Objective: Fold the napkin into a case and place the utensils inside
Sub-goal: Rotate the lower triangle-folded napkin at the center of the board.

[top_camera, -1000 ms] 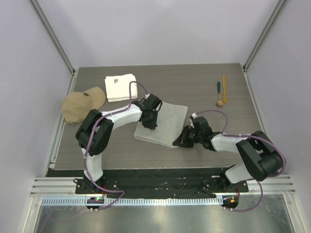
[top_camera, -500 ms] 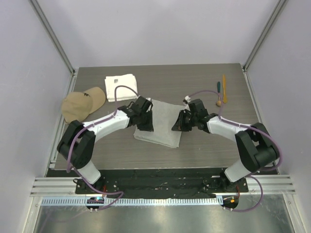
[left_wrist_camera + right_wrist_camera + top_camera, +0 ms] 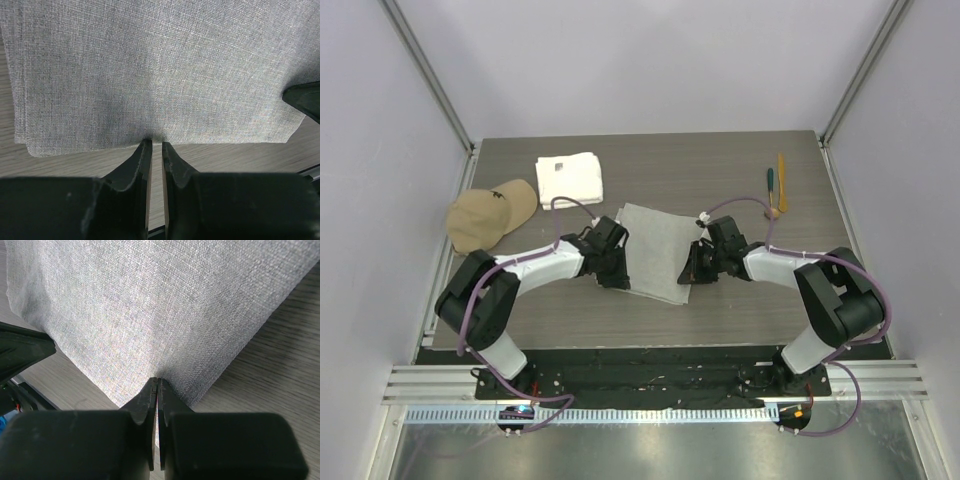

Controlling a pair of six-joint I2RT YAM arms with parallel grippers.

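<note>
Left claw (image 3: 154, 145), right claw (image 3: 157, 382) low on napkin (image 3: 150, 65)

A folded white towel (image 3: 569, 179) lies near a tan cap (image 3: 490, 215) on the dark wood-grain table (image 3: 720, 165).

The whole table (image 3: 740, 300) is viewed from above and behind the arm bases, looking down and forward from well away. The wrist views are taken very close, from just behind the left gripper (image 3: 154, 144) and the right gripper (image 3: 157, 381), each aimed across the napkin (image 3: 655, 250) from opposite edges. The napkin is shared by all three views, and the opposite gripper's tip is caught in each wrist view.
</note>
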